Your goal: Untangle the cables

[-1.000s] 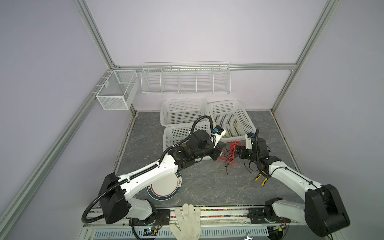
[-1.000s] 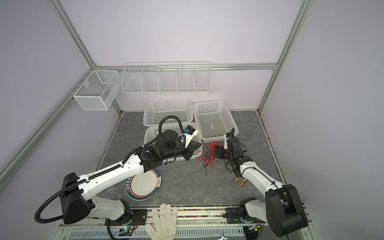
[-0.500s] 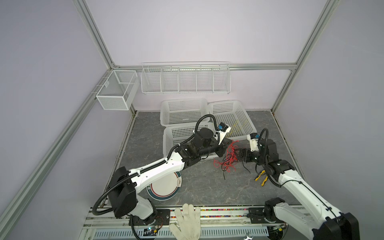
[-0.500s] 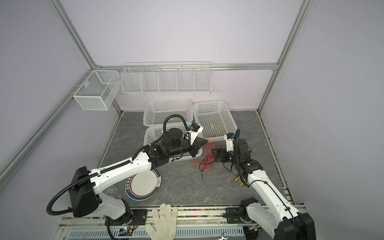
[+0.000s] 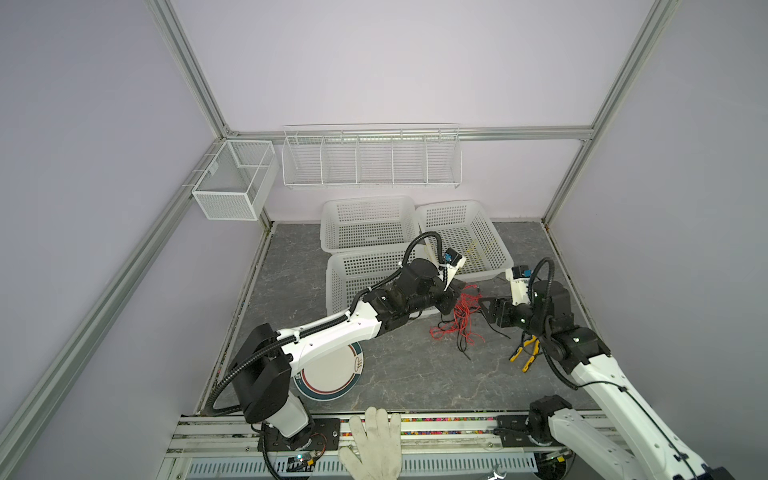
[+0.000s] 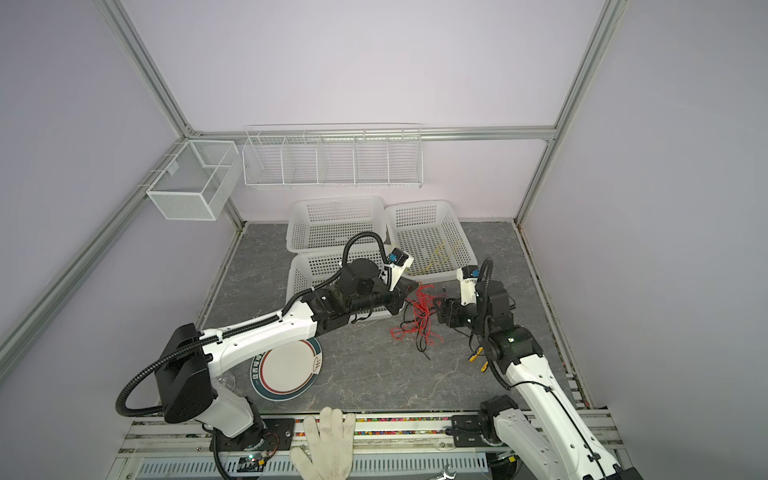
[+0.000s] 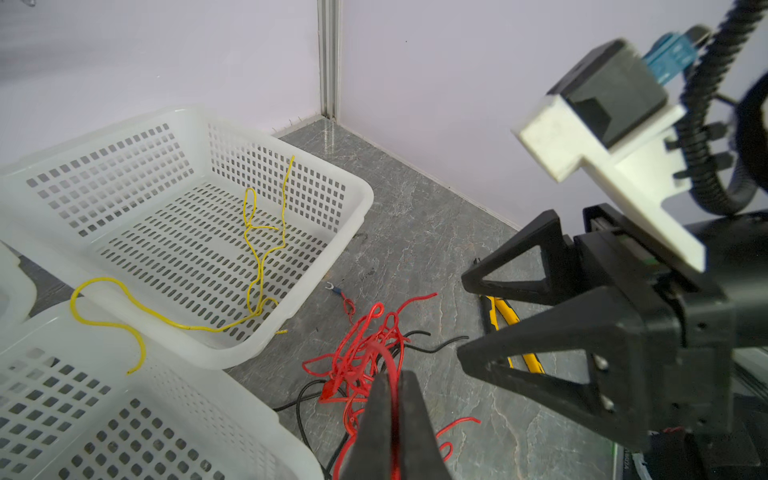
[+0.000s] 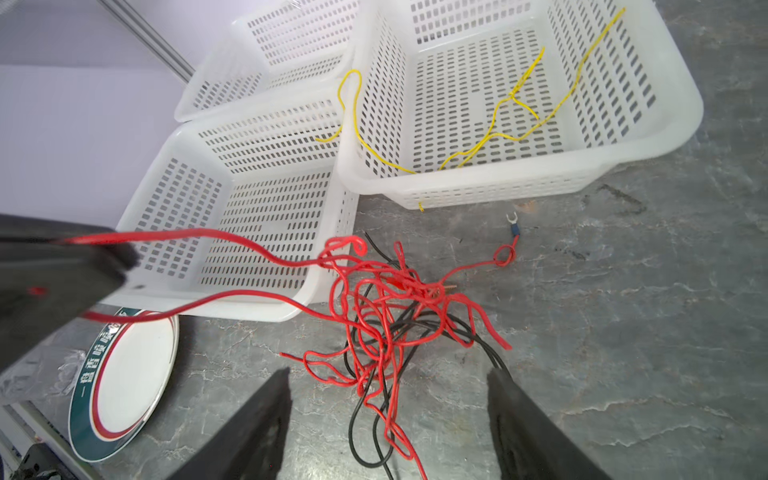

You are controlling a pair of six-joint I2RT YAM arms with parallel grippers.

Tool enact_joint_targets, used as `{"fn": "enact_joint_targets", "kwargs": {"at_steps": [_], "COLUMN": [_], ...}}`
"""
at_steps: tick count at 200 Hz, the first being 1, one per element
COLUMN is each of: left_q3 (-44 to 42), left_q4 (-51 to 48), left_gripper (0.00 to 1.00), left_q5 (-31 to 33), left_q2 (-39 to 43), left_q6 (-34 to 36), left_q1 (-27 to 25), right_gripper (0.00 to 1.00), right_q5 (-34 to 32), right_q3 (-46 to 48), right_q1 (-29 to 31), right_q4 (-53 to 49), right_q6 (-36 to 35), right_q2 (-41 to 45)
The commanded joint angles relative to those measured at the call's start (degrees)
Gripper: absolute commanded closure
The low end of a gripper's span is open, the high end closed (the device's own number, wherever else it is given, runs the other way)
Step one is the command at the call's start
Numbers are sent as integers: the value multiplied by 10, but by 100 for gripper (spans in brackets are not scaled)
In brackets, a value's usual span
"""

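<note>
The cables form a red and black tangle (image 5: 461, 320) (image 6: 417, 318) on the grey table in front of the baskets. My left gripper (image 5: 453, 297) (image 7: 392, 376) is shut on a red cable that runs taut from the tangle (image 7: 361, 357). Facing it from the right, my right gripper (image 5: 484, 307) (image 8: 389, 371) stands open well above the table, to the right of the tangle (image 8: 386, 299). Loose red and black strands lie beyond and below its fingers. A yellow cable (image 7: 257, 257) (image 8: 494, 133) lies in the right basket (image 5: 503, 253) and hangs over its rim into the front basket (image 5: 345, 282).
A third white basket (image 5: 368, 220) stands at the back. A plate (image 5: 332, 378) lies under the left arm. Yellow-handled pliers (image 5: 525, 353) lie right of the tangle, under the right arm. A white glove (image 5: 374, 440) rests on the front rail. Wire racks (image 5: 370, 158) hang on the back wall.
My left gripper has moved a little to the right with the red cable. The right arm has risen and drawn back to the right, away from the tangle, and its jaws have narrowed somewhat.
</note>
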State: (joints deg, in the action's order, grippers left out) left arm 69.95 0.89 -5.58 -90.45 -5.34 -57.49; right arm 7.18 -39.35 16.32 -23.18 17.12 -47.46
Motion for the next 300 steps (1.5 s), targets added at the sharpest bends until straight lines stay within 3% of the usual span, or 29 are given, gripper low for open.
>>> {"fn": "enact_joint_targets", "kwargs": {"at_steps": [1, 39, 80, 131, 159, 213, 300], "left_q3": [16, 8, 26, 26, 24, 5, -9], "left_q4": [12, 28, 23, 36, 36, 33, 27], "left_gripper": [100, 100, 100, 100, 100, 100, 100], "left_q5": [9, -14, -23, -30, -32, -13, 0], "left_q2": [38, 80, 105, 111, 120, 146, 165], "left_q6": [2, -1, 2, -5, -3, -1, 1], "left_q1": [-2, -2, -2, -2, -2, -1, 1], "right_gripper": [33, 35, 40, 38, 38, 38, 42], "right_q5": [-52, -58, -14, 29, 8, 31, 86], "right_q3": [31, 71, 96, 139, 166, 215, 206], "right_q1": [-1, -19, -21, -19, -18, -17, -12], "right_q4": [-25, -8, 15, 76, 126, 257, 393], "right_q6": [24, 48, 21, 26, 32, 38, 41], "right_q2": [13, 56, 83, 102, 77, 21, -86]}}
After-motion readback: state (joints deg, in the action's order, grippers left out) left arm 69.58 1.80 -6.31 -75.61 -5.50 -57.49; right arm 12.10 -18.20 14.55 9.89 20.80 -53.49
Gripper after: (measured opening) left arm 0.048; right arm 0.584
